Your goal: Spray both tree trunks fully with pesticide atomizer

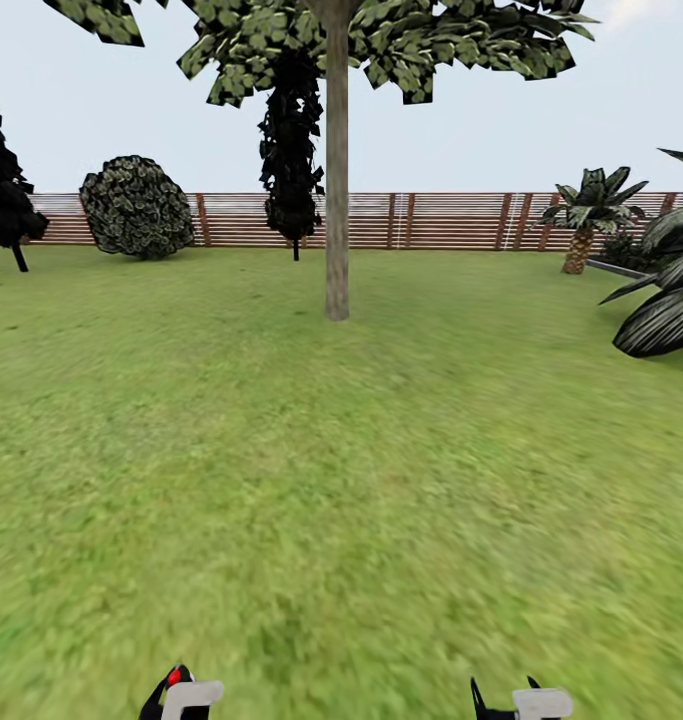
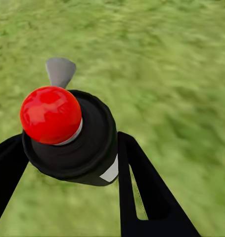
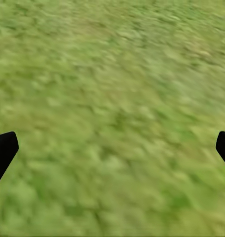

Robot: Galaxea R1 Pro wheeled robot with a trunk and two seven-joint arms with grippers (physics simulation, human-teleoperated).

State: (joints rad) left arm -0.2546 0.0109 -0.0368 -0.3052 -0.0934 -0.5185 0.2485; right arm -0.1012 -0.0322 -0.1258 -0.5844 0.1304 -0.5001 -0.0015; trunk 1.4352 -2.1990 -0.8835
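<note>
Tree: we see one tree trunk (image 1: 337,200), pale and straight, standing upright on the lawn straight ahead and well apart from us; its crown (image 1: 381,40) is cut off by the top edge of the head view.
Floor: blurry green grass (image 1: 341,480) runs from the robot to the fence (image 1: 431,220).
Fence line: a round bush (image 1: 138,207) and a dark cypress (image 1: 292,150) stand before the slats; a second dark tree (image 1: 1,180) is cut by the left edge.
Right side: a short palm (image 1: 589,215) near the fence; big dark fronds (image 1: 666,300) cut by the right edge.
Atomizer: the pesticide atomizer (image 2: 72,133), a black body with a red knob and a grey nozzle, sits between the left claw's fingers; in the head view only a red-and-black sliver shows at the bottom edge.
Left claw (image 2: 67,163): pinching the atomizer, black fingers (image 2: 142,187) on either side.
Right claw (image 3: 112,148): spread wide over bare grass, holding nothing; only its fingertips (image 3: 3,148) show at the frame edges.
</note>
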